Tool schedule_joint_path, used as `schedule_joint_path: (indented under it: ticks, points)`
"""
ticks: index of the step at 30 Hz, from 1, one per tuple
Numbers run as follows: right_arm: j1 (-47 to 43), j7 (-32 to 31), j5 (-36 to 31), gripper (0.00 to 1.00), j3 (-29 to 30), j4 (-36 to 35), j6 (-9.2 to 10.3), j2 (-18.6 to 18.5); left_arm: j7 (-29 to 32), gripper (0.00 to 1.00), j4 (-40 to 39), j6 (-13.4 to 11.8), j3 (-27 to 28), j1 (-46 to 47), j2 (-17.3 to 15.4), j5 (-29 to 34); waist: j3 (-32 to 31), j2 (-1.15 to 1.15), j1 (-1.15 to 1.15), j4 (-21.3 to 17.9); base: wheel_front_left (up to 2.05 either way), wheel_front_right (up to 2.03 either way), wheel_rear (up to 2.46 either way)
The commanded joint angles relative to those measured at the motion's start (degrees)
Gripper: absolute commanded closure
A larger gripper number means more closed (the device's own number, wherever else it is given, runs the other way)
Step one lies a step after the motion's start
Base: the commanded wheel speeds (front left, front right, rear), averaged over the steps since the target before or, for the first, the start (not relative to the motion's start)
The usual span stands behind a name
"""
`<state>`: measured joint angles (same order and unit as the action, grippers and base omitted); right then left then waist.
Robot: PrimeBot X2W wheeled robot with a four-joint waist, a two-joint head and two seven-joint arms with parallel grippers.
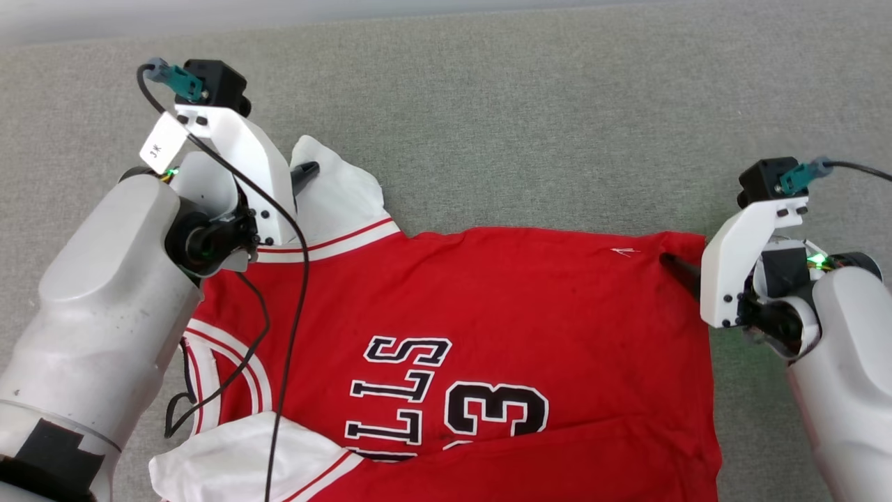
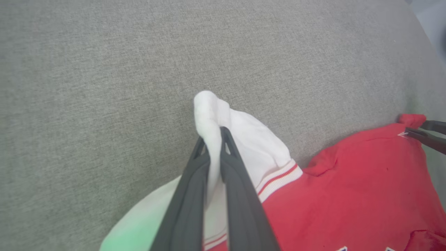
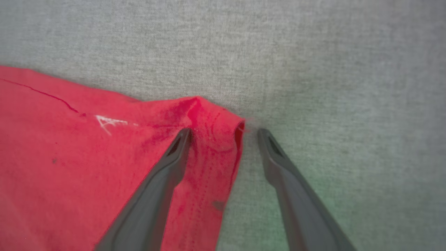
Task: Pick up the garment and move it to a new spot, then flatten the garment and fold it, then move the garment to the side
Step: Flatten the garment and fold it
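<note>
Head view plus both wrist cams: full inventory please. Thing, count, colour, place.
garment: 1, red jersey, spread on the surface, middle to near edge of the head view
sleeves: 2, white with red-striped trim; one bunched at far left, one at near left
lettering: black with white outline, lower middle of the jersey, next to a 3
surface: 1, grey fabric, under everything
cables: 2, black; one draped from the left wrist over the jersey, one at the right wrist
forearms: 2, pale grey, lower left and lower right
left gripper: dark fingers, shut on the far sleeve
right gripper: dark fingers, open, straddling the jersey's red corner
</note>
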<state>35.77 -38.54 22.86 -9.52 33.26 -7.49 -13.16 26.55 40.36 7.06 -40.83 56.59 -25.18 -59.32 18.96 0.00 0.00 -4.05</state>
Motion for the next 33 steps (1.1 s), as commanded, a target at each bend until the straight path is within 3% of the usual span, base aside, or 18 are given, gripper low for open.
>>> schedule_joint_path:
  ticks: [1,2,3,8,13,20,28,33]
  points:
    - [-0.91,-1.60,0.76,0.00,-1.65,2.61,0.00,0.80,-0.43,1.00,-0.16,0.25,-0.30,0.59,0.07,-0.28,0.31,0.00,0.00,0.26,0.00,0.00,0.00]
    - [-0.76,-2.88,1.49,0.30,-2.42,4.04,-0.01,0.98,-0.63,1.00,-0.13,0.30,-0.39,0.64,0.02,-0.33,0.41,0.00,0.00,0.38,0.00,0.00,0.00]
    - [-0.67,-3.74,2.01,1.00,-3.14,5.19,-0.02,1.12,-0.86,1.00,-0.11,0.31,-0.52,0.70,0.09,-0.40,0.49,0.00,0.00,0.48,0.00,0.00,0.00]
    - [2.00,-3.17,3.73,1.00,-3.90,7.55,0.01,0.22,-3.27,1.00,0.45,0.38,-0.65,0.60,0.06,-0.42,0.05,0.00,0.00,0.93,0.00,0.00,0.00]
    - [4.65,2.96,4.38,1.00,-2.31,5.11,0.01,-1.15,-6.86,1.00,0.96,0.40,-0.22,-1.17,-0.31,-0.71,-2.14,0.00,0.00,1.49,0.00,0.00,0.00]
    - [-1.50,8.00,4.07,1.00,0.40,0.16,0.02,-1.41,-13.03,1.00,-1.71,0.31,1.05,-6.97,-2.18,-1.41,-6.60,0.00,0.00,2.49,0.00,0.00,0.00]
    - [-14.66,10.23,3.59,1.00,4.95,-7.59,0.01,-0.48,-19.37,1.00,-11.01,-3.64,2.26,-20.86,-4.54,-3.12,-11.08,0.00,0.00,4.24,0.00,0.00,0.00]
    - [-22.64,10.54,3.27,1.00,7.83,-11.27,0.02,0.69,-20.78,1.00,-17.96,-7.75,1.85,-32.35,-6.47,-4.76,-13.67,0.00,0.00,4.35,0.00,0.00,0.00]
